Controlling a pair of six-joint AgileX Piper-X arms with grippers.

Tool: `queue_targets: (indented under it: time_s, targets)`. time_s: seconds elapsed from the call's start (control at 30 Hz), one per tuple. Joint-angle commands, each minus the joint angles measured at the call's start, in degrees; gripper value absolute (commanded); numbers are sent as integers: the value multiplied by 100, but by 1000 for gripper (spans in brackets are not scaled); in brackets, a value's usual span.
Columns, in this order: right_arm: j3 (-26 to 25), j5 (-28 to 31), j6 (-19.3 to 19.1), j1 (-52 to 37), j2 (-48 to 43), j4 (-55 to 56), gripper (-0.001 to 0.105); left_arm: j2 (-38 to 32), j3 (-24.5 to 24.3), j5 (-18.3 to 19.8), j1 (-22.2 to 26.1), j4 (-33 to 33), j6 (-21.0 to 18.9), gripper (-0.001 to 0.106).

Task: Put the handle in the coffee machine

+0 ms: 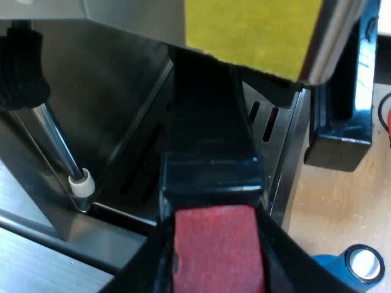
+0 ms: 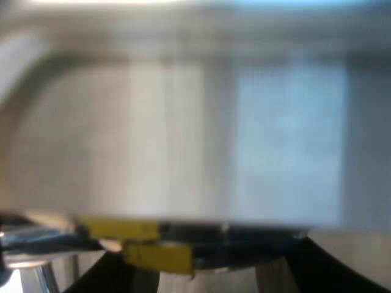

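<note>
The left gripper (image 1: 214, 268) holds the handle (image 1: 211, 146) by its red end (image 1: 215, 241), one black finger pressed on each side. Ahead of the fingers the dark handle runs under the coffee machine (image 1: 122, 91), and its far end is lost in shadow below the yellow tape (image 1: 250, 30). A steam pipe (image 1: 55, 146) stands off to one side of the fingers, and a blue tamper (image 1: 357, 265) lies near the other. The right gripper (image 2: 214, 278) has its fingers only partly apart, close in front of the machine's metal face

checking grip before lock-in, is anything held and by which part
The left gripper holds the handle by its red end, the other end under the machine. Whether the right gripper holds anything cannot be told.
</note>
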Motion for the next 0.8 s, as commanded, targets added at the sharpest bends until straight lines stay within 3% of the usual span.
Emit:
queue_targets:
  time_s: [0.03, 0.8]
  targets:
    - [-35, 27, -148, 55, -27, -228, 39, -175, -89, 948, -52, -74, 23, 1]
    - [-35, 16, -236, 53, -27, -522, 39, -175, -89, 948, -52, -74, 23, 1]
